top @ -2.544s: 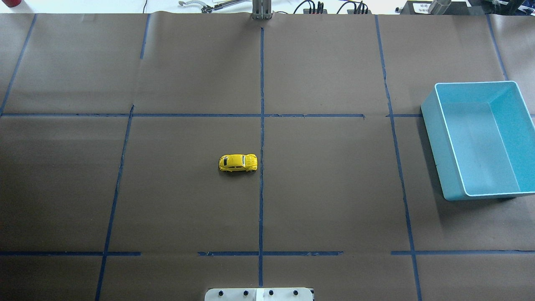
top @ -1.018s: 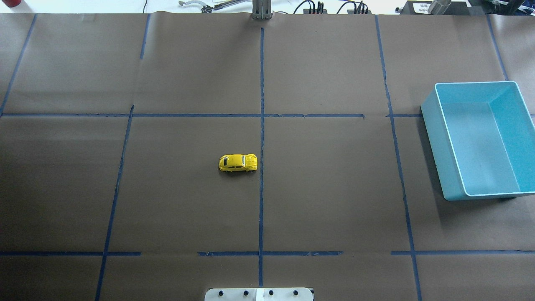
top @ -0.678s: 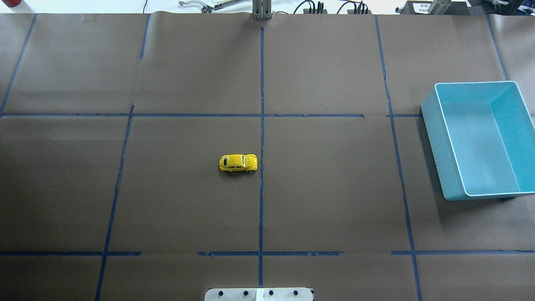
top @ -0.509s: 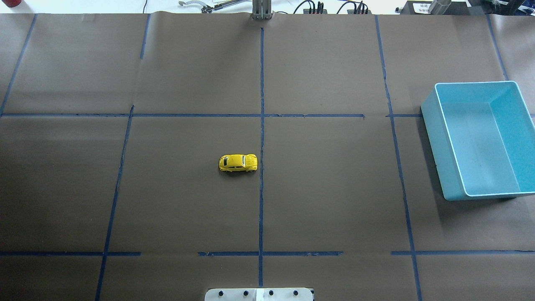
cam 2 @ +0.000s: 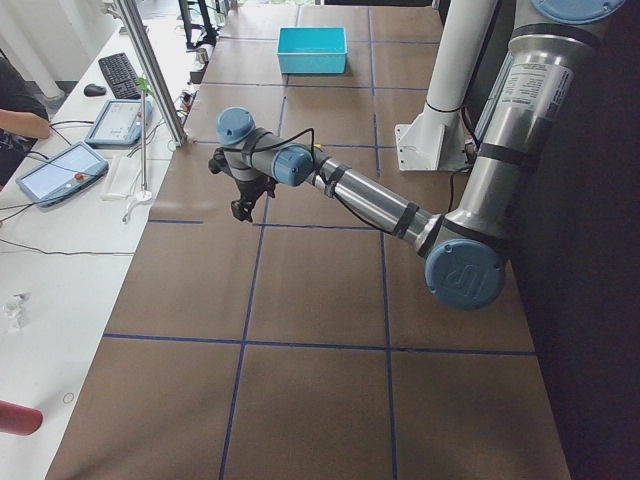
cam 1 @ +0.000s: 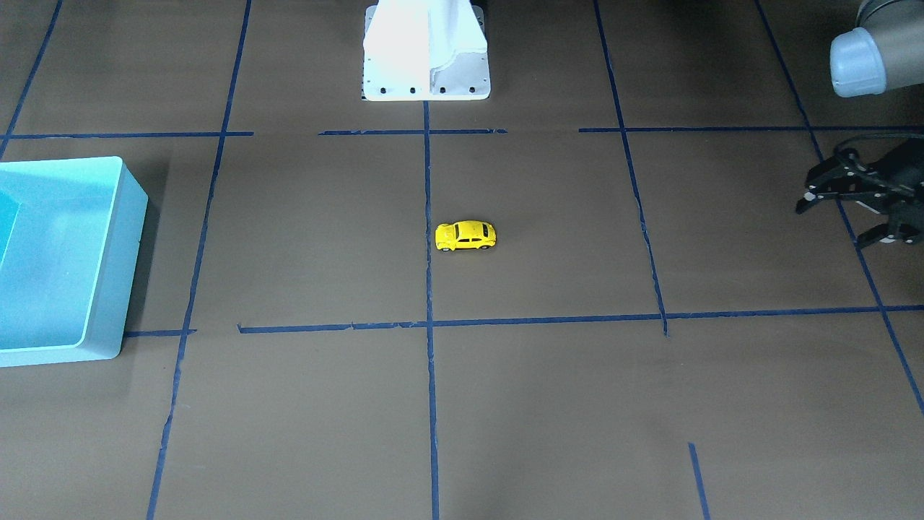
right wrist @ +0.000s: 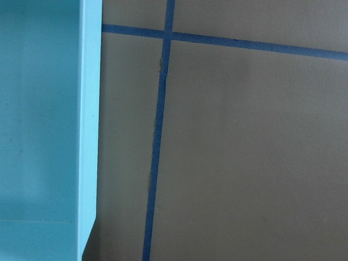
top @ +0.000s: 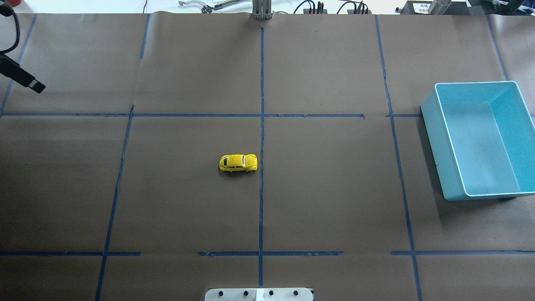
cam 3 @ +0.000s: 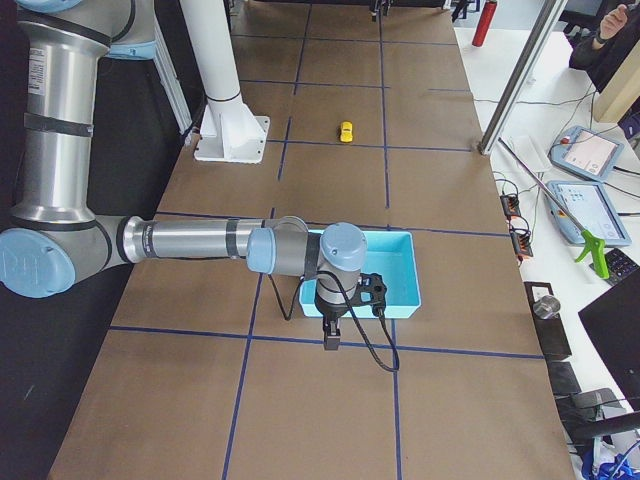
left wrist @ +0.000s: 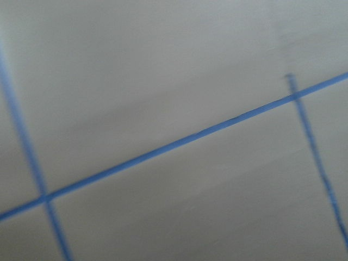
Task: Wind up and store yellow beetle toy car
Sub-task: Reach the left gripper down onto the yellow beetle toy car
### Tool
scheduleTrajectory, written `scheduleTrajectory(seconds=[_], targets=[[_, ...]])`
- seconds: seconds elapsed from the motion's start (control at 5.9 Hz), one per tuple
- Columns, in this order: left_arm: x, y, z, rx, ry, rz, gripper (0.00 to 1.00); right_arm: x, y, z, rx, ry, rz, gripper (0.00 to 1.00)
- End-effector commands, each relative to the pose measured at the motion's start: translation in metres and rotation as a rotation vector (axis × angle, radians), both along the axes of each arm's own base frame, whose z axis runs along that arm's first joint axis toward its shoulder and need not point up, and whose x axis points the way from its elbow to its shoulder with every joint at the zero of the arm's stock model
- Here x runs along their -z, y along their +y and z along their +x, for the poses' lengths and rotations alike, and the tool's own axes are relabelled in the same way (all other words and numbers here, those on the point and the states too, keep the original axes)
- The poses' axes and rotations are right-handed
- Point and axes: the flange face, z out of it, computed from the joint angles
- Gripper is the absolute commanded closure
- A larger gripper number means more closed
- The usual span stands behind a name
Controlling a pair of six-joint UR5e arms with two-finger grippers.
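Note:
The yellow beetle toy car [top: 238, 162] stands on its wheels near the table's middle, just left of the centre tape line. It also shows in the front view [cam 1: 465, 235] and the right side view [cam 3: 346, 131]. My left gripper [cam 1: 834, 220] is open and empty, hovering far out on my left side, well apart from the car. One of its fingers [top: 25, 78] shows at the overhead view's top left. My right gripper [cam 3: 332, 338] hangs beside the turquoise bin's [top: 434, 142] right wall. It is open.
The turquoise bin [cam 1: 108, 274] stands empty at my far right; its rim [right wrist: 89, 109] fills the left of the right wrist view. Blue tape lines cross the brown paper. The white robot base [cam 1: 426, 50] is at my edge. Monitors and cables lie past the far edge.
My left gripper has come into the overhead view at the top left edge. The car and the bin have not moved.

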Motion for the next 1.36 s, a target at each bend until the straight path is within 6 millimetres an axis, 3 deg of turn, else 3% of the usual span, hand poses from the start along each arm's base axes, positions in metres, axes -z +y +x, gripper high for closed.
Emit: scheduleTrajectory(seconds=[0.0, 0.17, 0.51, 0.68, 0.85, 1.19], targets=[[0.061, 0.004, 0.060, -0.095, 0.039, 0.101, 0.00, 0.000, 0.000, 0.000, 0.000, 0.000, 0.000, 0.00], [0.082, 0.012, 0.095, -0.151, 0.052, 0.140, 0.00, -0.001, 0.000, 0.000, -0.001, 0.000, -0.003, 0.00], [0.137, 0.051, 0.194, -0.244, -0.007, 0.311, 0.00, 0.000, 0.000, 0.000, -0.001, 0.000, -0.001, 0.00], [0.177, 0.067, 0.248, -0.321, 0.028, 0.358, 0.00, 0.000, 0.000, 0.000, 0.000, 0.000, 0.000, 0.00], [0.202, 0.078, 0.276, -0.318, 0.000, 0.429, 0.00, 0.000, 0.000, 0.000, 0.000, 0.000, 0.000, 0.00], [0.209, 0.088, 0.322, -0.441, -0.019, 0.484, 0.00, 0.000, -0.001, 0.000, 0.000, 0.000, 0.000, 0.00]])
